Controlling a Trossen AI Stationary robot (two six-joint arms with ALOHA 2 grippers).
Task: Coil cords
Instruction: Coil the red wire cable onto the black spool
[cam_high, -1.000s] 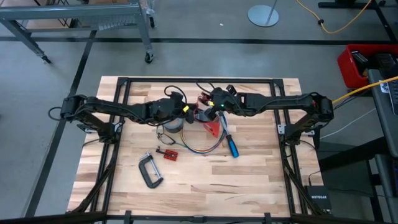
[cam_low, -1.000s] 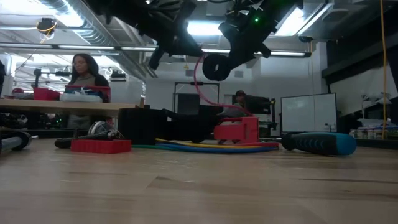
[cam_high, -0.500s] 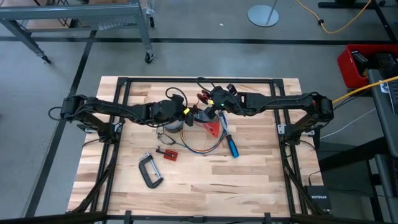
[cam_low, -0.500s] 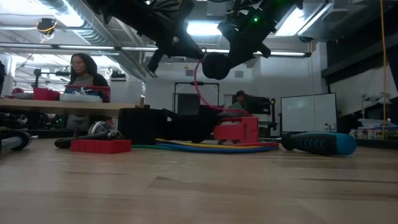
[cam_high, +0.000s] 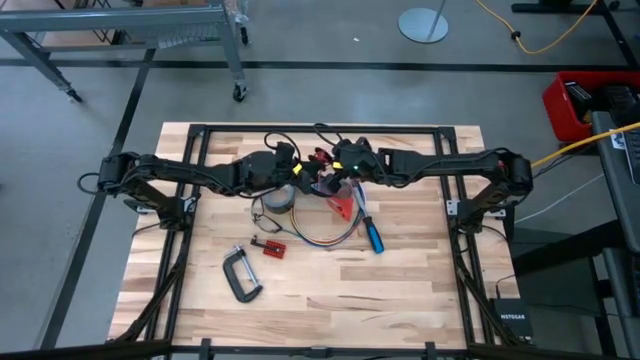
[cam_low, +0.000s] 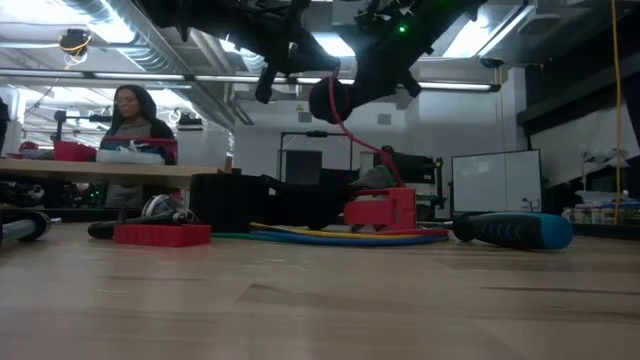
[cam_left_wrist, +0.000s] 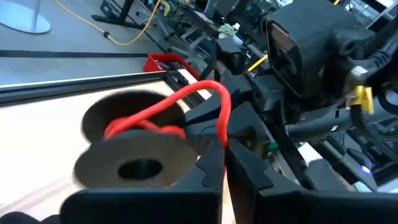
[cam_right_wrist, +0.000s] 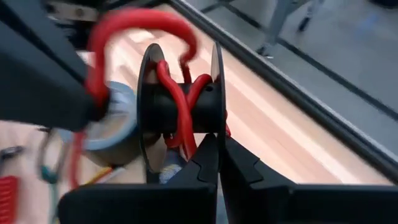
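My right pincer (cam_right_wrist: 217, 146) is clenched on the rim of a black spool (cam_right_wrist: 180, 112), held up above the bench (cam_high: 400, 290). My left pincer (cam_left_wrist: 217, 155), just beside it, is clenched on the red cord (cam_left_wrist: 186, 102). A few turns sit on the spool already, approx. half maybe; a loose loop is not yet wound, and the cord runs down below to a red part (cam_low: 380, 210). The multi-colour cord (cam_high: 325, 238) lies below my pincers on the bench, untouched imo.
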